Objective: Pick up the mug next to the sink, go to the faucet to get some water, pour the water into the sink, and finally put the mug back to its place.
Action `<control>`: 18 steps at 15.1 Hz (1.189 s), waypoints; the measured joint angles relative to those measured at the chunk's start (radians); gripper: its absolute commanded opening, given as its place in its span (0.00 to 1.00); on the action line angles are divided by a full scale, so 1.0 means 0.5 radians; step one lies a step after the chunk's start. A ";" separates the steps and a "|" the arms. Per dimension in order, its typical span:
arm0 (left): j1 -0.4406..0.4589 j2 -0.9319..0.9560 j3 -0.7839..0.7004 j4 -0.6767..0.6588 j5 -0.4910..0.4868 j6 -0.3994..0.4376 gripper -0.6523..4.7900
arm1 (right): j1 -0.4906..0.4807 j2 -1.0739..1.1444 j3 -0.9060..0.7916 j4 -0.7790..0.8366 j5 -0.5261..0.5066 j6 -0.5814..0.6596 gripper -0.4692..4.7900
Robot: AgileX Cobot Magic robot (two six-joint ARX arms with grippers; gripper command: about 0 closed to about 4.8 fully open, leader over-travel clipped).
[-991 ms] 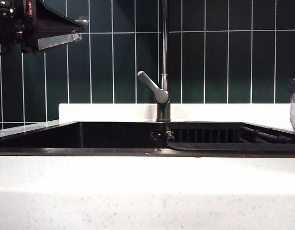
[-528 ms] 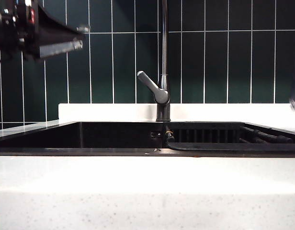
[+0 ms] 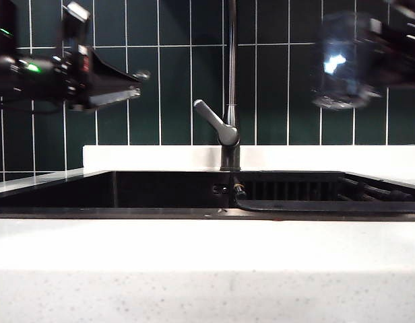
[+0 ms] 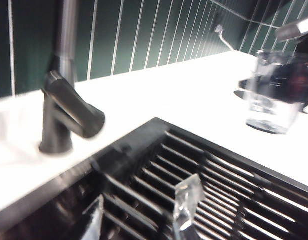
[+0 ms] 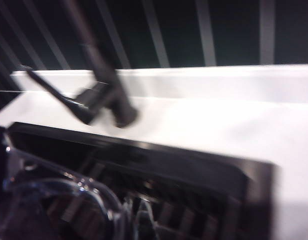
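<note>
Black composite forms the sink (image 3: 160,192), a wide basin with a ribbed drainer section (image 4: 219,185) on its right, framed by white speckled stone counter (image 3: 207,269) under a wall of dark green tiles (image 3: 288,87). At the back rim, about the middle, rises the faucet (image 3: 229,134), a slim dark-grey pipe with its lever angled up to the left.

High on the left of the exterior view hangs the left gripper (image 4: 144,210), well apart from the faucet. Its wrist view shows the two clear fingertips spread partway with nothing between them, above the drainer ribs.

Upper right, the right gripper (image 3: 369,57) carries the mug (image 3: 339,64) in mid-air, off the counter and to the right of the faucet pipe. Motion blur hides the jaws, though they read as clamped tight on the glass, whose rim fills the near corner of the right wrist view (image 5: 59,210).

I judge this clear, faceted tumbler to be rigid, fairly heavy in its thick base, breakable and slippery, more so once wet. A hold across the straight side wall, kept upright while filling, looks safest; it should be set down on the stone gently.
</note>
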 measured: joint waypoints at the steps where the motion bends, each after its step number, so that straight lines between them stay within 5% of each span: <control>1: -0.001 0.089 0.086 0.002 0.020 -0.028 0.46 | 0.065 0.018 0.047 -0.032 0.001 -0.002 0.08; 7: -0.023 0.721 0.812 -0.005 0.210 -0.168 0.46 | 0.419 0.298 0.483 -0.280 0.007 -0.003 0.08; 18: -0.166 1.228 1.672 -0.243 0.215 -0.173 0.46 | 0.626 0.664 1.192 -0.530 0.008 0.006 0.08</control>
